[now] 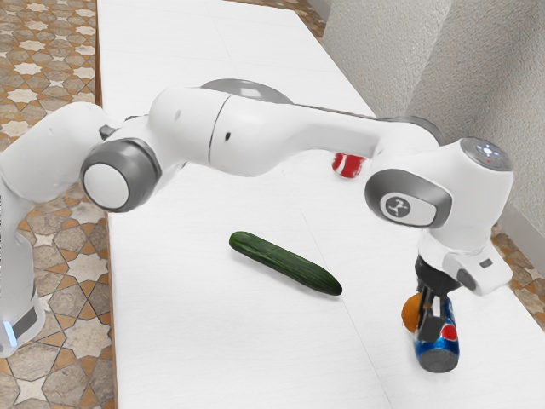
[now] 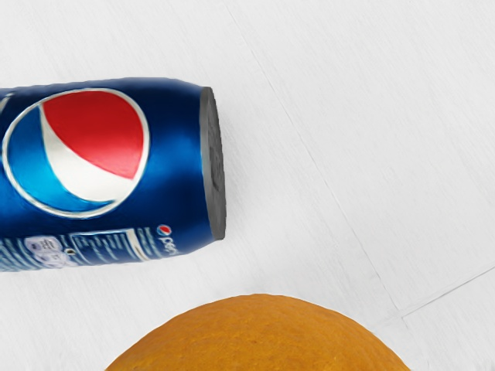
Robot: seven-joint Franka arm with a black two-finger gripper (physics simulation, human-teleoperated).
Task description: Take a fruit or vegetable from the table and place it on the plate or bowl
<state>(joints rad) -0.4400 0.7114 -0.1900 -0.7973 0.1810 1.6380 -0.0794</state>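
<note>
An orange [image 1: 410,313] is held above the white table [image 1: 213,341] near its front right corner, partly hidden behind my gripper [image 1: 425,322]. My gripper holds the orange between its fingers, and the fruit's top [image 2: 259,336] bulges up just under the hand in the wrist view. A long dark green cucumber [image 1: 284,263] lies on the table's middle, well to the exterior view's left of the gripper.
A blue Pepsi can [image 1: 438,343] lies on its side near the orange, its grey end [image 2: 214,174] turned toward the exterior camera. A red and white object [image 1: 347,164] sits farther back, half hidden by my forearm. A wall rises at the right.
</note>
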